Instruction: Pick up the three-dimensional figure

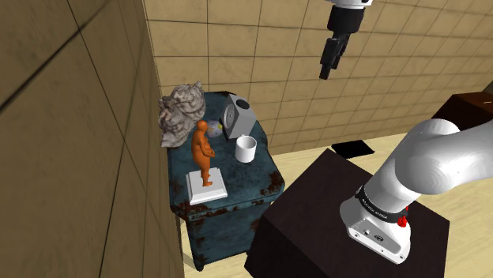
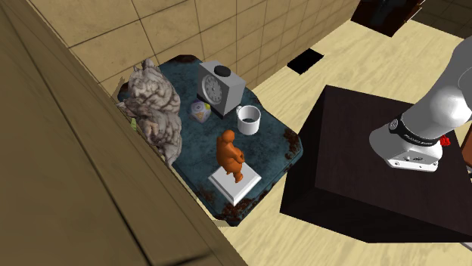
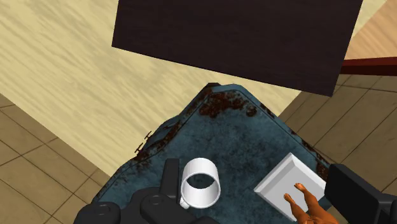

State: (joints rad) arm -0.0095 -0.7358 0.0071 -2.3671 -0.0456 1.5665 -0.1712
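Note:
An orange human figure (image 1: pixel 203 152) stands upright on a white square base (image 1: pixel 207 185) near the front of the blue rusted table (image 1: pixel 251 183). It is also seen from above as the figure (image 2: pixel 229 153), and part of the figure (image 3: pixel 310 207) and its base (image 3: pixel 287 183) lie close to one finger. My black gripper (image 1: pixel 328 65) hangs high above the table, well apart from the figure. In the wrist view the gripper (image 3: pixel 257 181) is open, its fingers wide apart with nothing held.
A white mug (image 1: pixel 246 148) (image 3: pixel 201 182), a grey clock box (image 1: pixel 237 117), a small speckled ball (image 2: pixel 200 112) and a grey striped cat sculpture (image 2: pixel 155 109) share the table. A tiled wall stands close behind them. The dark stand (image 1: pixel 316 213) is to the right of the table.

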